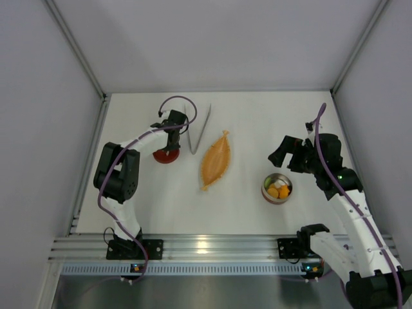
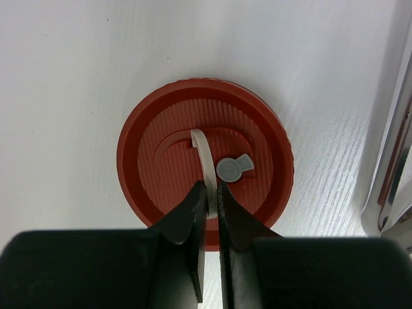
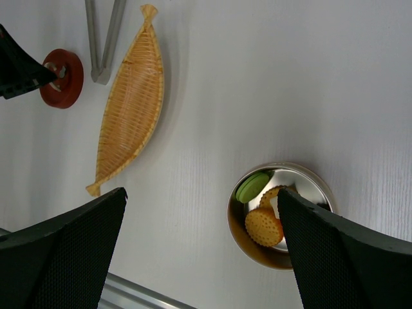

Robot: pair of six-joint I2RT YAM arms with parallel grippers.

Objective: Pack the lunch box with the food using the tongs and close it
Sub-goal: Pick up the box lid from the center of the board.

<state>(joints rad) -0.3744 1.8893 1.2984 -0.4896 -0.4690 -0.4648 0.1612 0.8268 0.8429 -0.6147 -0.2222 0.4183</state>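
Observation:
The red lid [image 2: 167, 154] lies flat on the table at the left, also visible in the top view [image 1: 161, 158] and the right wrist view [image 3: 71, 84]. My left gripper [image 2: 211, 193] is shut on the lid's white loop handle [image 2: 205, 151]. The steel lunch box [image 1: 266, 192] stands open at the right. It holds food [image 3: 264, 225], orange pieces and a green one [image 3: 252, 187]. My right gripper [image 3: 201, 193] hangs open above and just beyond the box [image 3: 239, 235], holding nothing. The silver tongs [image 1: 199, 129] lie on the table, right of the lid.
An empty orange leaf-shaped tray [image 1: 215, 161] lies in the middle of the table between the lid and the box. The tongs [image 2: 386, 187] lie close to the lid's right side. White walls enclose the table on three sides.

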